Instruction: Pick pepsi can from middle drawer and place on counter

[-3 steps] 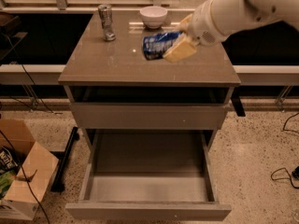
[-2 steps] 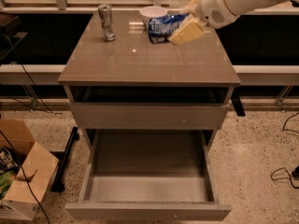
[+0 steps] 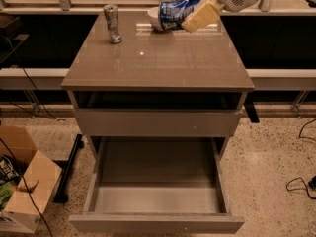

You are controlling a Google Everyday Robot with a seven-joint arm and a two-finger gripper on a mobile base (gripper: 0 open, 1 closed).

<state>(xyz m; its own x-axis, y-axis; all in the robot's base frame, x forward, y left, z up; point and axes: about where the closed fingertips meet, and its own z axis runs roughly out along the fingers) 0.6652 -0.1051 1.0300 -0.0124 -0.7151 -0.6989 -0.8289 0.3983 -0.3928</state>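
Gripper point(image 3: 189, 13) with pepsi can point(image 3: 172, 13) above counter point(image 3: 158, 63)

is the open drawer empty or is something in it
Empty: the open drawer shows bare floor; the tool holds the pepsi can above the counter's back.

Single view. Camera sits high on the near side of the cabinet, facing the far wall and tilted steeply down. The glossy grey-brown counter point(image 3: 158, 58) slab fills mid-frame, seen from above. The pulled-out, grey, box-shaped drawer point(image 3: 157, 224) lies nearest, its front panel close to the bottom edge and its inner floor in full sight. Medium range: the whole cabinet width fits, with speckled floor point(image 3: 276, 157) left and right. At the far right top edge, partly cropped, the gripper point(image 3: 188, 17) clasps the small blue pepsi can point(image 3: 173, 13) above the counter's far side.
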